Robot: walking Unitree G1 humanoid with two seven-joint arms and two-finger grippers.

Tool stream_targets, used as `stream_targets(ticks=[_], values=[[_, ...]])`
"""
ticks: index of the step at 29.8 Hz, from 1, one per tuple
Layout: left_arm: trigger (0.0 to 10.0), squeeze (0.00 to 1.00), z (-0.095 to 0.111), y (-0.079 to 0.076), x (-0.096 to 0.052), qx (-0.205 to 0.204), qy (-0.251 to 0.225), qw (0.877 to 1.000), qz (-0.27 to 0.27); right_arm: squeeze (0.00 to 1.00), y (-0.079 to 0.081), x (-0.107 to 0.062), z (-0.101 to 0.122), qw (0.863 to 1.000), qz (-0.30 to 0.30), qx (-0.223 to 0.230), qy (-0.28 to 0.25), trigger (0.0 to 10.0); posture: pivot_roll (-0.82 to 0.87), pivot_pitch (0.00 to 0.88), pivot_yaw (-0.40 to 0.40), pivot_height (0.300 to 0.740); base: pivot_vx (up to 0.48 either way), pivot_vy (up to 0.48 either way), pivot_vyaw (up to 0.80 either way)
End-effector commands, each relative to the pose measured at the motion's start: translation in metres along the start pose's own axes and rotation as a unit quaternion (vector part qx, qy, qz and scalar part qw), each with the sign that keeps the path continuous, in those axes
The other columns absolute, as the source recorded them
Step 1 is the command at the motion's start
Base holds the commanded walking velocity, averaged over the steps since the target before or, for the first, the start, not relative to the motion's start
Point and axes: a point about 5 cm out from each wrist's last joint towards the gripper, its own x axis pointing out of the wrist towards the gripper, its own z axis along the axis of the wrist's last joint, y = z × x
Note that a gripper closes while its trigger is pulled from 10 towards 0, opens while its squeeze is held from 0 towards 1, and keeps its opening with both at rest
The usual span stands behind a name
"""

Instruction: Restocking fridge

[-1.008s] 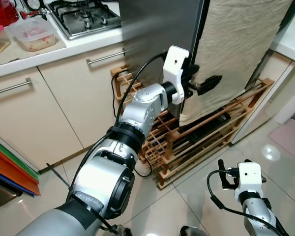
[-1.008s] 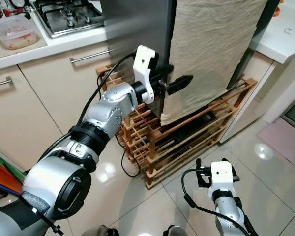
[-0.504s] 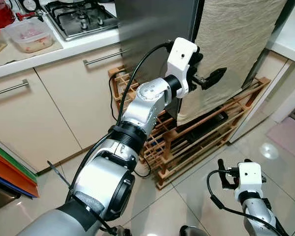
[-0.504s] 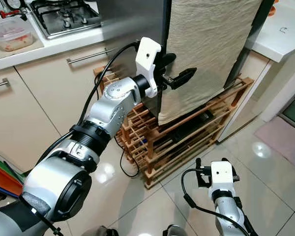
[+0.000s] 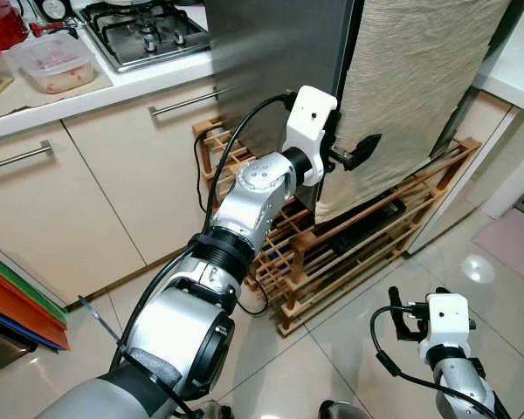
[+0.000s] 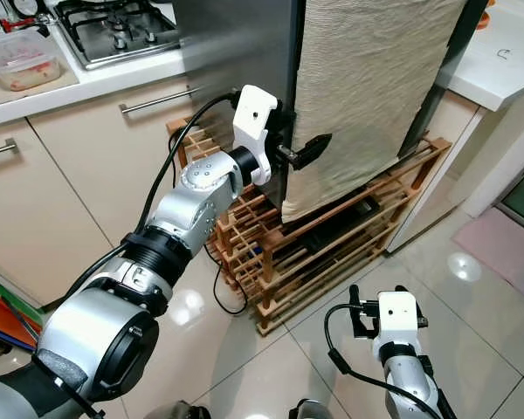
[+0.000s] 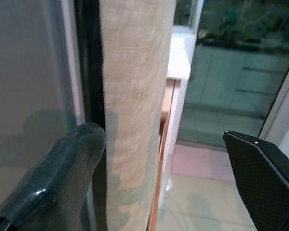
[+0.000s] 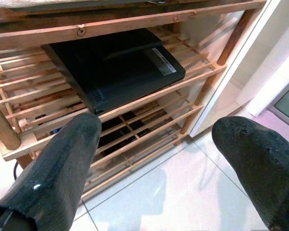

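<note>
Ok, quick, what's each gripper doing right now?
Left gripper: open, held in the air in front of the beige cloth-covered fridge door edge.
Right gripper: open, holding nothing.

Tall fridge [image 5: 271, 61] of dull grey steel, shut, standing hard against the counter's end above a slatted wooden rack. Door front draped in a beige woven cloth [image 5: 419, 78] hanging flat, lower hem level with the rack's top rail. Dark vertical seam [image 7: 89, 62] between grey side panel and cloth-covered door edge, closed all down its visible length.
</note>
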Motion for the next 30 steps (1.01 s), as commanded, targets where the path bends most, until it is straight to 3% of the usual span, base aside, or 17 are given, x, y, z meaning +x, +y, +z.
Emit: stream_targets(ticks=[1, 21, 30], values=[[10.0, 0.0, -0.001, -0.006, 0.004, 0.004, 0.003, 1.0, -0.002, 0.0, -0.003, 0.001, 0.003, 1.0, -0.002, 0.003, -0.006, 10.0, -0.14, 0.054, 0.035, 0.74, 0.0, 0.0, 0.0], [10.0, 0.0, -0.019, -0.023, 0.014, 0.003, 0.044, 0.999, 0.004, 0.0, -0.004, -0.001, 0.003, 1.0, -0.001, -0.001, -0.008, 10.0, -0.16, 0.057, 0.046, 0.74, 0.0, 0.0, 0.0], [10.0, 0.0, -0.014, -0.033, 0.022, -0.001, 0.035, 0.999, -0.002, 0.0, -0.003, -0.001, 0.003, 1.0, -0.001, -0.001, -0.009, 10.0, -0.17, 0.044, 0.056, 0.74, 0.0, 0.0, 0.0]])
